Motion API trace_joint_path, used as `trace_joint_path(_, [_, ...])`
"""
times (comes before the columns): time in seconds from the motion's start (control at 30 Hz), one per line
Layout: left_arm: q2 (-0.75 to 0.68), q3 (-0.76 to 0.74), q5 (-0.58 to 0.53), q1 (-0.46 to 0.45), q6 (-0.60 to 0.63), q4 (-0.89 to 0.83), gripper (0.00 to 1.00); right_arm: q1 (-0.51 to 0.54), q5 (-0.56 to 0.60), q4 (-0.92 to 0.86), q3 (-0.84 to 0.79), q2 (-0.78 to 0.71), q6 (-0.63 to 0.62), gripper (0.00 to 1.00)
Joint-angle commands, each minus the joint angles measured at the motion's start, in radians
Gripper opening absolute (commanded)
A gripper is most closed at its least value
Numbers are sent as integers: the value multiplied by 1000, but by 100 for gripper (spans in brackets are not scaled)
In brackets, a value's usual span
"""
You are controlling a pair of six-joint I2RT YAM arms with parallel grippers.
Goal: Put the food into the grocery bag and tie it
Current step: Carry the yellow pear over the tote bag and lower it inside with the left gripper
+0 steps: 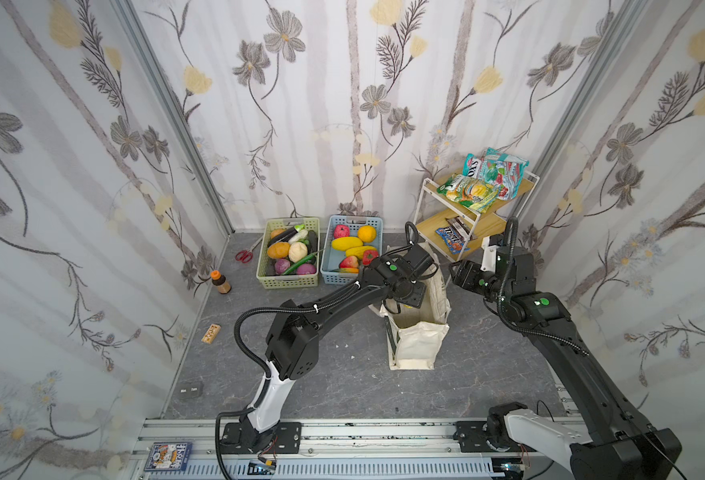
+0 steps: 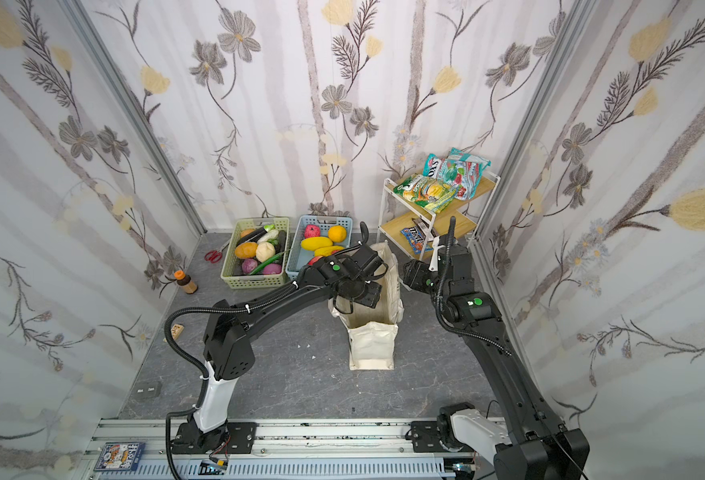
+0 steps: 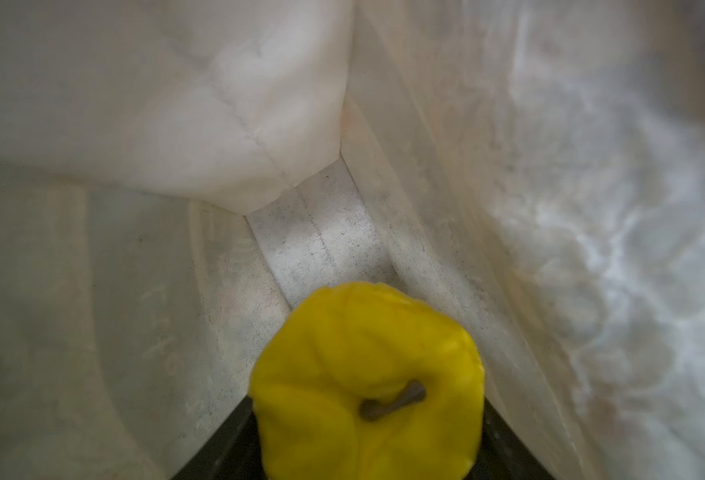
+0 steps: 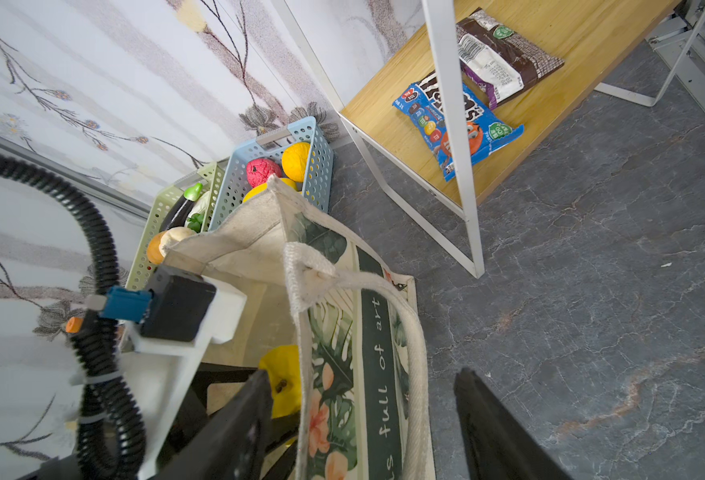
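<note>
Yellow fruit point(image 3: 367, 386) clasped by left gripper point(image 1: 411, 298) inside grocery bag point(image 1: 419, 338) | right gripper point(image 4: 363, 374) released, jaws astride its printed wall | step: loading the bag | next: probably let fruit go, then lift straight out.

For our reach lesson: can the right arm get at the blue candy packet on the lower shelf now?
Probably yes. The right hand is open and empty, and the blue candy packet lies near the front edge of the shelf. A white rack post partly stands before it, so come in beside that.

"full of art" on grocery bag point(image 4: 338, 345)
</note>
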Motion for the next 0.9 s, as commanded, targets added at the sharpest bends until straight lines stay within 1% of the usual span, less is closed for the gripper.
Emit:
trace_joint_path(0.0, [21,-16,-26,-1,-19,6,63,0,2,24,10,-5,-10,70])
trace_joint_path(0.47, [125,-7,-45,5,-32,38,65,-2,-17,17,35,4,-22,70])
trace_joint_path(0.87, [204,18,-16,24,-41,44,66,-2,-16,19,35,7,-20,70])
